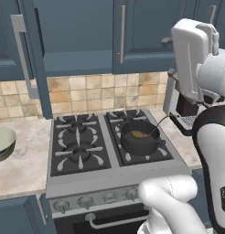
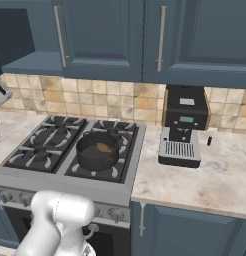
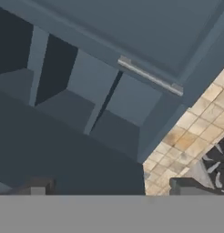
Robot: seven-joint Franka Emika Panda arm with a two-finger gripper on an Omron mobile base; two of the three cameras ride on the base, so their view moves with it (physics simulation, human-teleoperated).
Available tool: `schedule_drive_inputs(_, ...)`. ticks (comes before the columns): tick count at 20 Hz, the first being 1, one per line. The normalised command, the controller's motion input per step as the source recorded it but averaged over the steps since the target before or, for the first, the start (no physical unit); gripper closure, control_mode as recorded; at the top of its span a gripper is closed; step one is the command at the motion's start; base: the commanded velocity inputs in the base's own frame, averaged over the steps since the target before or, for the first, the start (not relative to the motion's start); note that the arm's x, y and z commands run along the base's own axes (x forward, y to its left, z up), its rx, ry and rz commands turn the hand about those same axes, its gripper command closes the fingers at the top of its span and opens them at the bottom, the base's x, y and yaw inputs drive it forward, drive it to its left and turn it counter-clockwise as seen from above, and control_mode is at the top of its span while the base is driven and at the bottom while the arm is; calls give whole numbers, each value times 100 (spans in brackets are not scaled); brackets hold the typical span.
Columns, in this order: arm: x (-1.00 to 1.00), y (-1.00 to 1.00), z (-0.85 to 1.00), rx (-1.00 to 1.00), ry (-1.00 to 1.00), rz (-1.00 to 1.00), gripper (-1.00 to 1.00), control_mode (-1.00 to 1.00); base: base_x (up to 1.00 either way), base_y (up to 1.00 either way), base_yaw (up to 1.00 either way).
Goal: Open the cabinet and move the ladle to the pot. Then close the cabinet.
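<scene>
Pincer (image 3: 111, 189): fingertips (image 3: 38, 185) set wide apart at the bottom of the hand view, nothing between them, nothing held. It looks into the cabinet (image 3: 104, 113), which stands open: bare interior with two horizontal shelves, one door edge-on close in front, and a door with a silver bar handle (image 3: 150, 76) above it in that view. Tan tile backsplash (image 3: 186, 141) and a bit of burner grate show at the lower right.

Left base view: the left cabinet door (image 1: 34, 59) is swung out toward the camera, its long bar handle vertical; the right door (image 1: 141, 34) is shut, handle upright.

Ladle (image 1: 148, 131): bowl down inside the pot (image 1: 139, 137), brown-copper bowl on the pot floor, thin dark handle leaning over the rim. Long axis runs up and to the right in the left base view, toward the coffee machine (image 2: 182, 132).

Pot sits on the front right burner of the stove (image 1: 80, 146), upright, small side handles showing.

Coffee machine stands on the worktop (image 2: 215, 175) just right of the stove, against the tiles. Pale grey-green bowl (image 1: 2, 144) on the worktop left of the stove, cut by the frame edge.

Writing: a dark label on the robot body at the right edge of the left base view, too small to read. Coffee machine panel is unreadable.
</scene>
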Motion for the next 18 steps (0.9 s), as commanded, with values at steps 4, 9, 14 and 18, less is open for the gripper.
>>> schedule_drive_inputs(4, -100, 27, -22, -56, -32, -18, -100, -100, 0, 0, 0)
schedule_drive_inputs(9, -100, 23, -1, -45, -22, -19, -100, -100, 0, 0, 0)
schedule_drive_inputs(14, -84, 31, 0, -39, -11, -24, -100, -100, 0, 0, 0)
schedule_drive_inputs(18, -46, 42, 0, -38, -6, -26, -100, -100, 0, 0, 0)
